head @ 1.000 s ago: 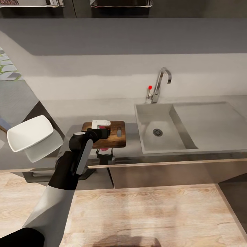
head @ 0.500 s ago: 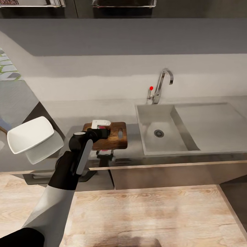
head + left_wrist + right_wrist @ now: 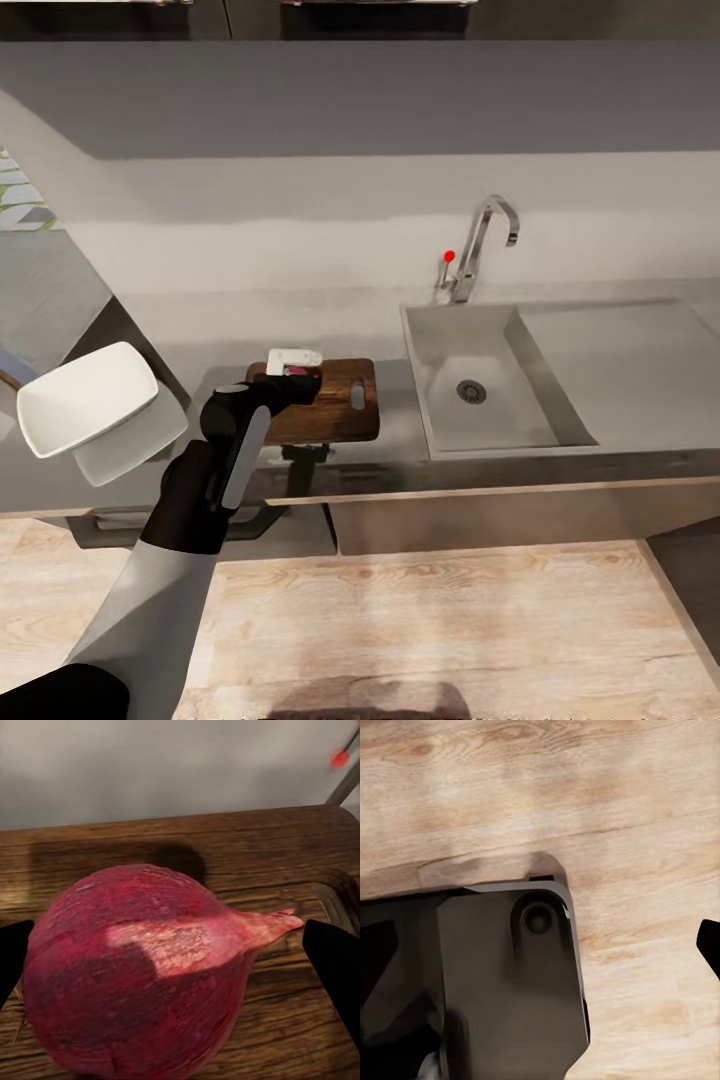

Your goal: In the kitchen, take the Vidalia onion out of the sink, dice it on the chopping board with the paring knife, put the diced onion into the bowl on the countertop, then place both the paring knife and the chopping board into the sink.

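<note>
Nearest: my right gripper (image 3: 712,945) hangs low over pale wood-plank floor (image 3: 645,787), beside a dark grey part of my own base (image 3: 502,975). 2 dark fingertips show, 1 at each side edge of the frame, so I read it as wide open.

Next out: my left gripper (image 3: 292,372) reaches over the dark brown wooden chopping board (image 3: 340,405) on the glossy dark grey surface (image 3: 200,330). Left wrist view: round dark-red onion (image 3: 135,975) sits between my 2 black fingers (image 3: 334,960), held just above the board grain. Fingers stand spread at either side of the onion; they touch it at both ends, so I read the gripper as holding it.

To my left: white square bowl (image 3: 85,398), near the board, apart from it.

Farther right: matte grey steel sink (image 3: 455,330), basin bare to its drain; chrome tap (image 3: 485,240) behind.

Paring knife: I cannot make it out.

Judgement: onion delivery to board is not yet done. Next move calls for setting the onion down on the board and releasing it, then locating the knife.
</note>
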Available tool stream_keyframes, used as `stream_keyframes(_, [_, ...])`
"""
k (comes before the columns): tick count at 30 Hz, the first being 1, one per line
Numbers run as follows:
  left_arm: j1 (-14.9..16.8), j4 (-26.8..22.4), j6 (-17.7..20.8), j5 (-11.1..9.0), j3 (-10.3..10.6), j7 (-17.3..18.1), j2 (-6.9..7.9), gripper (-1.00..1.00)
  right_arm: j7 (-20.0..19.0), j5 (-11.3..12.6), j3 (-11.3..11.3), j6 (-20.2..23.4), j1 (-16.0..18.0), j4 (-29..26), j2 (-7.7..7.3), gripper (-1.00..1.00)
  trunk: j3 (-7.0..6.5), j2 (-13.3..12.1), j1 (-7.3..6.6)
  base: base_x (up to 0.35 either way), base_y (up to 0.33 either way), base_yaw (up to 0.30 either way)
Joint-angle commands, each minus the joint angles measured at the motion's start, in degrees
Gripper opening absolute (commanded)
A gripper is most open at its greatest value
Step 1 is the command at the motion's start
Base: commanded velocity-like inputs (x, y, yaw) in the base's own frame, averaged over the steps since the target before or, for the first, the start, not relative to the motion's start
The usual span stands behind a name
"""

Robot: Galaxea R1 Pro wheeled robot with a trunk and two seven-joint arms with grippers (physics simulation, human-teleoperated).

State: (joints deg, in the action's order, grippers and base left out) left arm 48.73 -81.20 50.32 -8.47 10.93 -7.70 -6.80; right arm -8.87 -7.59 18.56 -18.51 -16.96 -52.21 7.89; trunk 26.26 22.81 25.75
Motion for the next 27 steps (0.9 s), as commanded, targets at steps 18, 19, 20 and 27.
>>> stream_keyframes(18, [0.0, 0.0, 0.2, -0.6, 0.1, -0.6, -0.04, -1.0, -0.4, -0.6, 0.3, -0.1, 0.0, -0.1, 0.11, 1.0, 0.7, 0.1, 0.03, 0.0, 0.0, -0.013])
stream_keyframes(19, [0.0, 0.0, 0.2, -0.6, 0.1, -0.6, -0.02, -1.0, -0.4, -0.5, 0.3, -0.1, 0.0, -0.1, 0.11, 1.0, 0.63, 0.1, 0.03, 0.0, 0.0, -0.089])
stream_keyframes(20, [0.0, 0.0, 0.2, -0.6, 0.1, -0.6, -0.02, -1.0, -0.4, -0.6, 0.3, -0.1, 0.0, -0.1, 0.11, 1.0, 0.56, 0.1, 0.03, 0.0, 0.0, -0.089])
stream_keyframes(27, [0.0, 0.0, 0.2, -0.6, 0.1, -0.6, -0.01, -1.0, -0.4, -0.6, 0.3, -0.1, 0.0, -0.1, 0.11, 1.0, 0.43, 0.1, 0.03, 0.0, 0.0, -0.022])
